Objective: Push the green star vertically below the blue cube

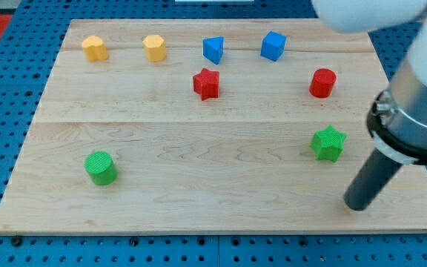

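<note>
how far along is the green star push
Nothing looks done yet: the green star sits well to the view's right of the blue cube, not under it. In hand: my tip rests below-right of the star, apart from it. Left: push the star toward the view's left until it lines up beneath the cube.

We count eight blocks on the wooden board (221, 148). Two are yellow — one at the far left (94, 48), one just right of it (154, 47). Two are blue: a wedge-like block (213, 50) and the blue cube (273, 45), both far. Two are red, a red star (207, 84) and a red cylinder (322, 82). Two are green — the green star (328, 143) at the right and a green cylinder (101, 167) near left. One rod, my tip (355, 205).
</note>
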{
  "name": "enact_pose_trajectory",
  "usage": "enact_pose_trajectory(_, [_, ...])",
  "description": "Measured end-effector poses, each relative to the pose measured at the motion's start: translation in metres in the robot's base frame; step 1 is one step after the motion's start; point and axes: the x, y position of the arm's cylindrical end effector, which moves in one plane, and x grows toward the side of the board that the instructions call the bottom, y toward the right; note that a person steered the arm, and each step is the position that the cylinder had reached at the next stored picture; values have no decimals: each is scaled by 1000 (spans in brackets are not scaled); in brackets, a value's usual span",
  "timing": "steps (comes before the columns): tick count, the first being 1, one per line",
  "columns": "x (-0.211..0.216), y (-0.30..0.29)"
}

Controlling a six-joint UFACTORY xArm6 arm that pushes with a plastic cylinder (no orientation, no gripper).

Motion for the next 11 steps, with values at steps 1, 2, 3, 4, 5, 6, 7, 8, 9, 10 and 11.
enact_pose_trajectory(1, [-14, -8])
enact_pose_trajectory(2, [-54, -16])
enact_pose_trajectory(3, [-65, 7])
enact_pose_trajectory(4, [-76, 11])
enact_pose_trajectory(5, [-74, 31])
enact_pose_trajectory(6, [-74, 40])
enact_pose_trajectory(7, [-68, 69])
enact_pose_trajectory(8, [-91, 31])
enact_pose_trajectory(9, [-107, -27])
enact_pose_trajectory(10, [-108, -66])
enact_pose_trajectory(11, [-79, -63])
